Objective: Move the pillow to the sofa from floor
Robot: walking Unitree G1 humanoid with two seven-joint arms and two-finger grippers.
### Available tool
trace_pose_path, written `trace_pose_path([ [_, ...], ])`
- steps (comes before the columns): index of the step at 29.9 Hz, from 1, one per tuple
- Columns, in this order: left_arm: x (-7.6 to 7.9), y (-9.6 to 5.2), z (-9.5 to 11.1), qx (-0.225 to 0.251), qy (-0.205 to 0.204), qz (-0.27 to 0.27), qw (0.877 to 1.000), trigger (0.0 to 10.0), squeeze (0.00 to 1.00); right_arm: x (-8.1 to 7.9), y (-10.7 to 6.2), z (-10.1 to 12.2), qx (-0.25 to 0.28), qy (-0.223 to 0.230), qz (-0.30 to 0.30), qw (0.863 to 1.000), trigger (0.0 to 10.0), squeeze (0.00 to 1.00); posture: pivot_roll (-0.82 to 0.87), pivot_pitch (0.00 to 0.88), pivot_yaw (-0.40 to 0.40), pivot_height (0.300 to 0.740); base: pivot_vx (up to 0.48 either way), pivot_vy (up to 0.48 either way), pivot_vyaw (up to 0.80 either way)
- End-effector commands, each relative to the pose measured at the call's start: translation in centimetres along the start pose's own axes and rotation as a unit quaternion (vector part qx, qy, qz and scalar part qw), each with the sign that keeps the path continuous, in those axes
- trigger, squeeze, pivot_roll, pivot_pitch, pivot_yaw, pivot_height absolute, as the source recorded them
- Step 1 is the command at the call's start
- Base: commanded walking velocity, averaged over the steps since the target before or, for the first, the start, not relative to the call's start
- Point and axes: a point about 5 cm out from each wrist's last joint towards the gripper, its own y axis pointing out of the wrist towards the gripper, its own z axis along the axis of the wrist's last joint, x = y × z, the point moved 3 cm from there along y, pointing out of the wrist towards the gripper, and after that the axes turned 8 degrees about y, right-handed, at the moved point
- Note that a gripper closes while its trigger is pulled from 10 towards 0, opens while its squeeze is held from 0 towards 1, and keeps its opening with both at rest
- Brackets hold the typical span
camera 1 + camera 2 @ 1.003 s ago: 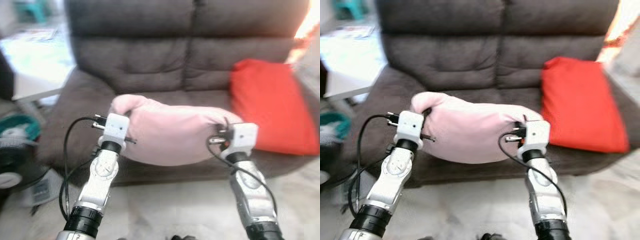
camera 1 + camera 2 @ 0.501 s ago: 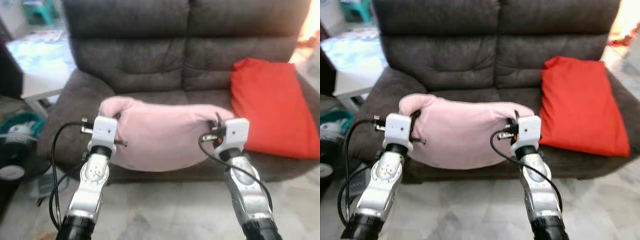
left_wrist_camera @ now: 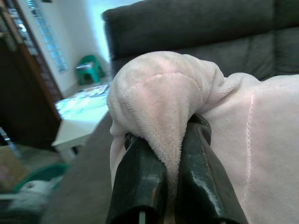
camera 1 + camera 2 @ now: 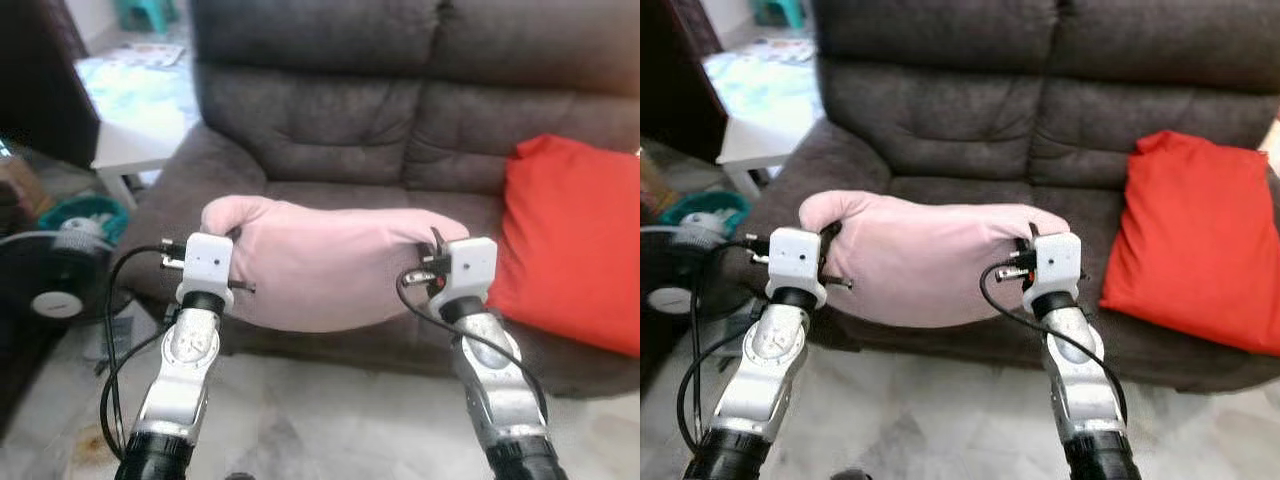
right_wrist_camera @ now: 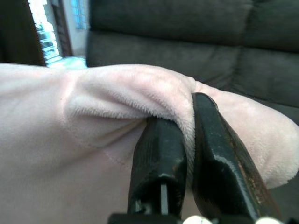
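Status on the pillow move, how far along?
Done: the pink pillow is off the floor, carried in front of the sofa. In hand: left gripper and right gripper each pinch one end of it. Left: set it on the seat beside the red cushion and let go.

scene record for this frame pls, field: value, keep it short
held item: pink pillow, carried between both grippers, off the floor
left gripper: shut on a pinched corner of the pillow
right gripper: shut on a fold at the pillow's other end
target: dark grey sofa, straight ahead, pillow in front of its seat
on sofa: red cushion on the robot's right side of the seat
to the left: white table, fan on the floor
task stage: pillow lifted, not yet set on the sofa
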Motion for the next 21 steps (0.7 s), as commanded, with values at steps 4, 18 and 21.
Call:
trace_pose_path([
  [4,-1.0,0.2,1.2,0.025,0.011,0.013,1.000,10.0,0.00,0.8,0.2,2.2,0.045,0.001,-0.017,0.999,10.0,0.00,0.13,0.064,-0.027,0.740,0.000,0.000,0.00],
  [18,-0.7,0.5,2.6,0.051,0.000,0.006,0.999,10.0,0.00,0.1,0.4,2.5,0.052,-0.001,-0.004,0.999,10.0,0.00,0.13,0.048,-0.021,0.740,0.000,0.000,0.00],
  [21,-0.4,0.5,2.9,0.058,0.001,-0.005,0.998,10.0,0.00,-0.1,0.3,2.9,0.065,0.001,0.000,0.998,10.0,0.00,0.13,0.044,-0.019,0.740,0.000,0.000,0.43],
])
